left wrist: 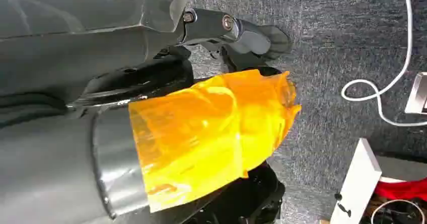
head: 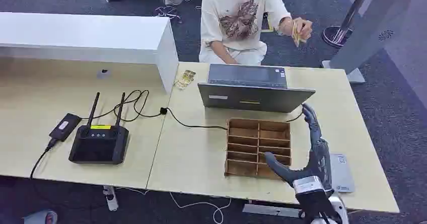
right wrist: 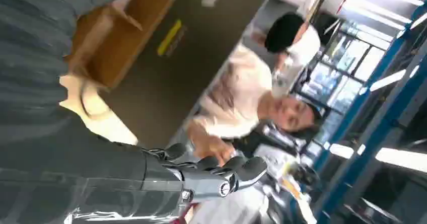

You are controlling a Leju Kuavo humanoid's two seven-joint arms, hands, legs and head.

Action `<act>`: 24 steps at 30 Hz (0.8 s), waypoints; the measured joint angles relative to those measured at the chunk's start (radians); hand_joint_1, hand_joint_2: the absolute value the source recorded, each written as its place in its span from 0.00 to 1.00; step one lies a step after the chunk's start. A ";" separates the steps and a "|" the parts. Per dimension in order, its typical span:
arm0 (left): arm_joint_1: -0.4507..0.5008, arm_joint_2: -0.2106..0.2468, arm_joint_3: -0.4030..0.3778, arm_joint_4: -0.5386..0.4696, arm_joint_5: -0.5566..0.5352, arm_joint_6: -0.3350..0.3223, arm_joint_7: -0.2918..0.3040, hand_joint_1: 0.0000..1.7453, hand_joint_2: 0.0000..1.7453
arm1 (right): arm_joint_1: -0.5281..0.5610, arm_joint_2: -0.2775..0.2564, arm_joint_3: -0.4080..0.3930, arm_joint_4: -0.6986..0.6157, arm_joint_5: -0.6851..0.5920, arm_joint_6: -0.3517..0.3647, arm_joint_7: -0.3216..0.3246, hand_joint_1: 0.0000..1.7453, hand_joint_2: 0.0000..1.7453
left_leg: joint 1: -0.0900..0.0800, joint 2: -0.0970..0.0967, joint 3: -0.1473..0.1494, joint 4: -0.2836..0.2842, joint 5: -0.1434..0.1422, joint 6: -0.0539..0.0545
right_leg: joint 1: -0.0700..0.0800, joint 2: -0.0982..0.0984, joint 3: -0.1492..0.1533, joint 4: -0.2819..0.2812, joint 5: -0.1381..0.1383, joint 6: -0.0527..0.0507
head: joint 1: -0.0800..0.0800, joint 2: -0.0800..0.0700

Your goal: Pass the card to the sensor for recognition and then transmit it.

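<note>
My right hand (head: 308, 156) is raised over the table's right part, beside the wooden organizer (head: 258, 147); its fingers are stretched apart and hold nothing. The right wrist view shows the same fingers (right wrist: 221, 176) spread and bare. A grey flat sensor pad (head: 343, 172) lies on the table just right of this hand. Across the table a person (head: 236, 17) holds yellowish cards (head: 298, 31) up in one hand. A few more cards (head: 185, 78) lie by the white box. My left hand (left wrist: 236, 30) hangs over the floor, its fingers largely hidden behind orange tape (left wrist: 211, 133).
A grey laptop (head: 252, 89) stands behind the organizer. A black remote controller with two antennas and a small black device (head: 64, 126) sit on the left, with cables (head: 151, 110) running across. A long white box (head: 85, 38) stands at the back left.
</note>
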 joint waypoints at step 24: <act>-0.006 0.011 -0.036 0.000 -0.087 -0.008 0.022 0.00 0.00 | -0.460 -0.064 0.058 0.259 0.574 -0.156 0.240 0.00 1.00 | 0.000 0.000 0.000 0.000 0.002 0.000 | 0.000 0.000 0.000 0.000 0.002 -0.001 | 0.000 0.000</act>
